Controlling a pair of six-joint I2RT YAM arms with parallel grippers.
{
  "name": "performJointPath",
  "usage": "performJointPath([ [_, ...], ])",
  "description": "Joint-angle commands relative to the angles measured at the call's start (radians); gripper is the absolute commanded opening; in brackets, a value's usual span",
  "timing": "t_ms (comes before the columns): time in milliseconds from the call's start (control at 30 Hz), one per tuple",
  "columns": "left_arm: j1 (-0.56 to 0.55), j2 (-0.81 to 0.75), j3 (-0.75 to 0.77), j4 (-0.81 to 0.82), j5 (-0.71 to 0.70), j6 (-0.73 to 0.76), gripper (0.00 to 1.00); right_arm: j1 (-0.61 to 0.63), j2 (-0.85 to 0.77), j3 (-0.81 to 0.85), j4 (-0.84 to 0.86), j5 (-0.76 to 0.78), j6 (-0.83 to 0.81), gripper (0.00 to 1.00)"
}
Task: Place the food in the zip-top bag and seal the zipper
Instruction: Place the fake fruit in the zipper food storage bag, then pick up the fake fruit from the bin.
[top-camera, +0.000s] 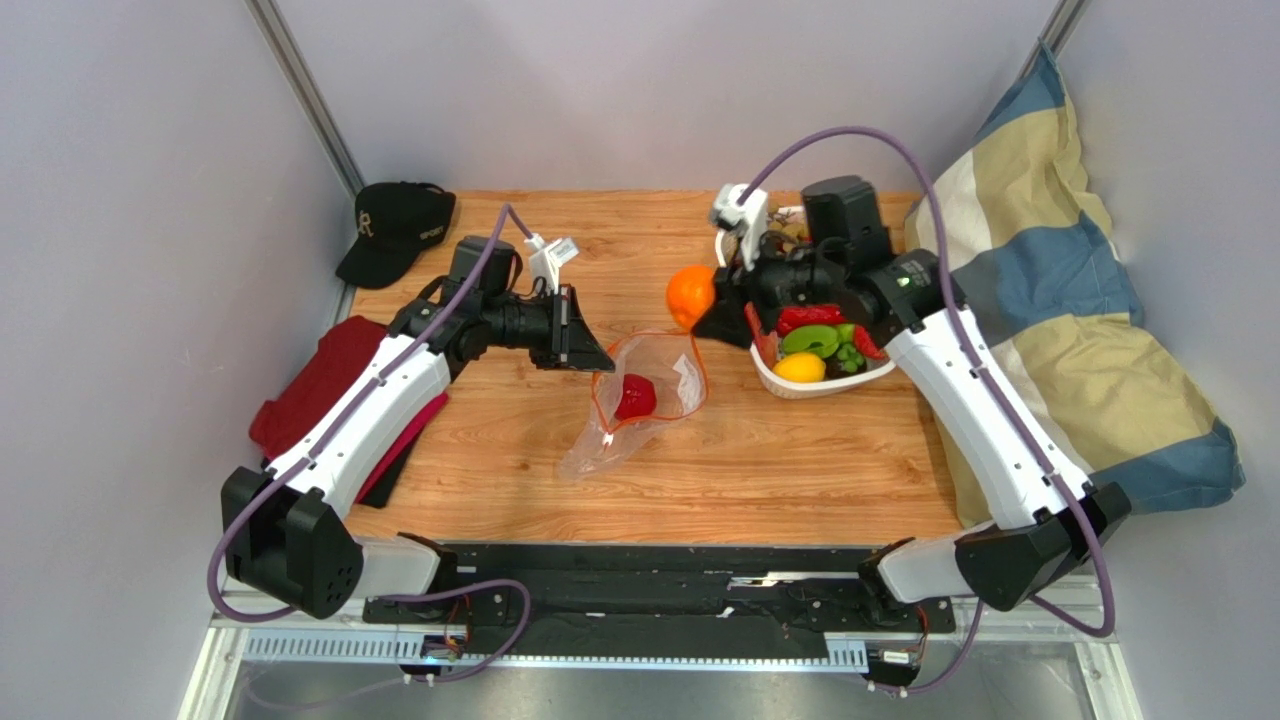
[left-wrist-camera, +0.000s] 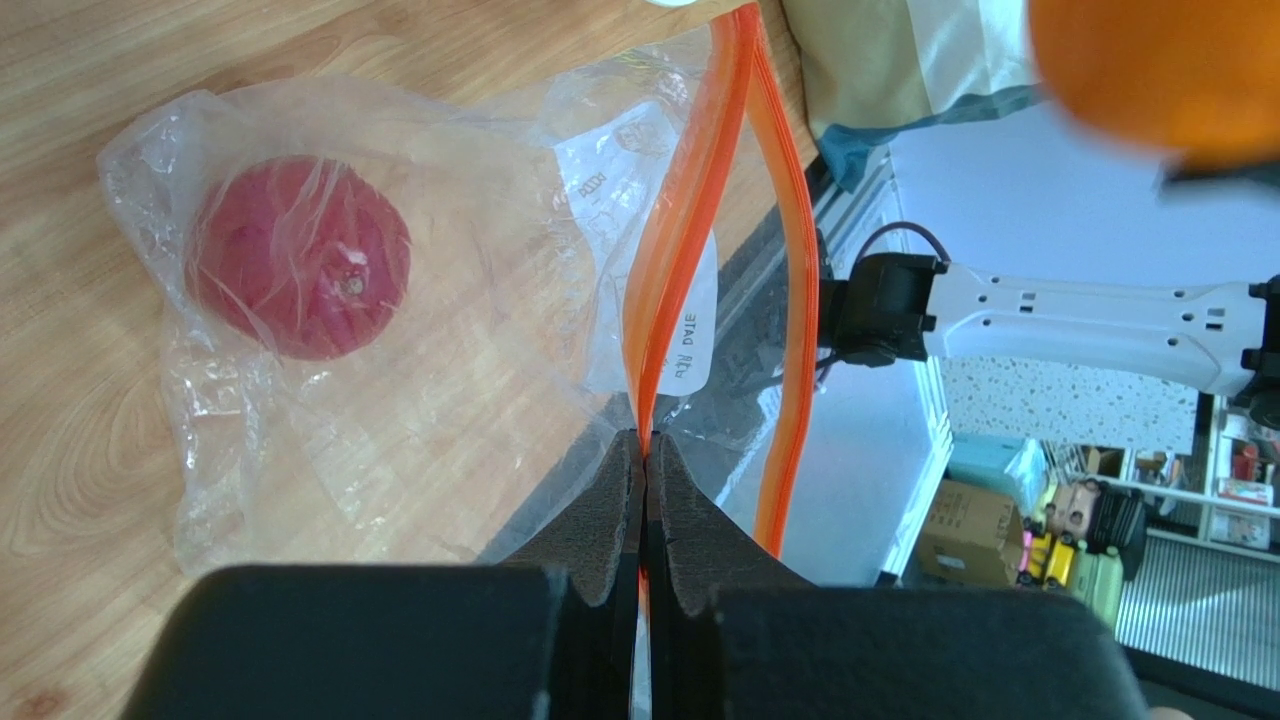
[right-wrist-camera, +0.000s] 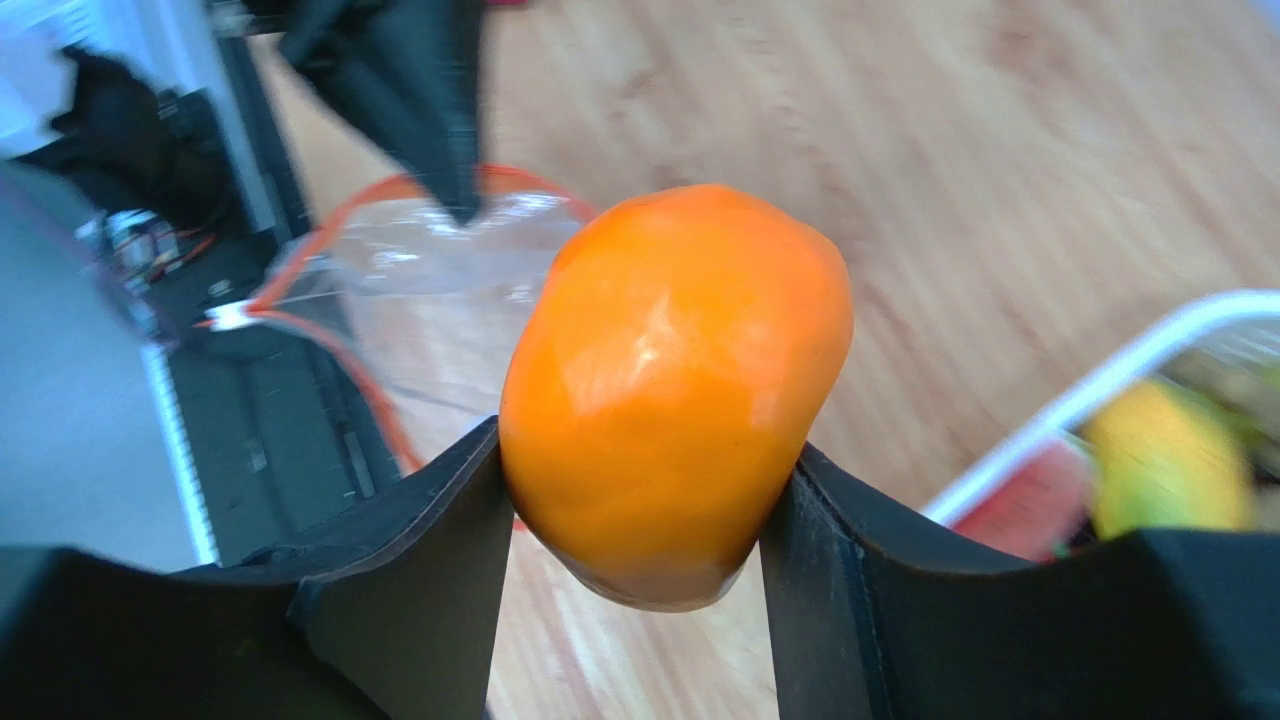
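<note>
Zip-top bag looks limp and slick, so my left gripper pinches its stiffer zipper, while my right gripper clamps the glossy orange, upper centre.

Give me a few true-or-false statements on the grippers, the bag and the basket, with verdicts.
1. The right gripper holds the orange. True.
2. The left gripper hangs open over the bag. False: it is shut on the bag's orange-red strip.
3. The bag is empty. False: one red fruit lies inside.
4. The basket has food in it. True.
</note>
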Motion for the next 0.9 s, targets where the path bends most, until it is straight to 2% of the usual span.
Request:
performJointPath([
  [0, 0.0, -0.015, 0.045, 0.013, 0.019, 0.016, 0.0, 0.144, 0.017, -0.041, -0.013, -0.036, 0.031, 0.4],
  [133, 0.002, -0.009, 0.05, 0.013, 0.024, 0.008, 0.0, 0.224, 0.058, -0.045, -0.021, 0.006, 0.002, 0.45],
  [167, 0.002, -0.009, 0.052, 0.013, 0.024, 0.008, 0.0, 0.235, 0.075, -0.041, -0.027, 0.009, -0.005, 0.5],
  [200, 0.0, -0.007, 0.053, 0.012, 0.022, 0.008, 0.0, 0.25, 0.087, -0.035, -0.036, 0.01, -0.011, 0.65],
  [267, 0.002, -0.002, 0.062, 0.003, 0.022, 0.014, 0.0, 0.255, 0.112, -0.003, -0.085, 0.0, -0.02, 0.83],
  [300, 0.0, -0.002, 0.065, 0.0, 0.021, 0.016, 0.0, 0.253, 0.113, 0.004, -0.097, -0.004, -0.02, 1.0],
  [467, 0.0, 0.004, 0.072, -0.001, 0.019, 0.017, 0.0, 0.201, 0.061, 0.018, -0.093, -0.011, -0.009, 1.0],
  [567, 0.0, 0.005, 0.07, -0.002, 0.021, 0.014, 0.0, 0.076, 0.035, 0.019, -0.097, -0.049, 0.018, 1.0],
  [667, 0.0, 0.002, 0.068, 0.004, 0.019, 0.011, 0.0, -0.165, 0.024, 0.016, -0.126, -0.128, 0.032, 1.0],
  [867, 0.0, -0.005, 0.065, 0.007, 0.019, 0.012, 0.0, -0.472, -0.028, -0.071, -0.183, -0.097, -0.05, 1.0],
])
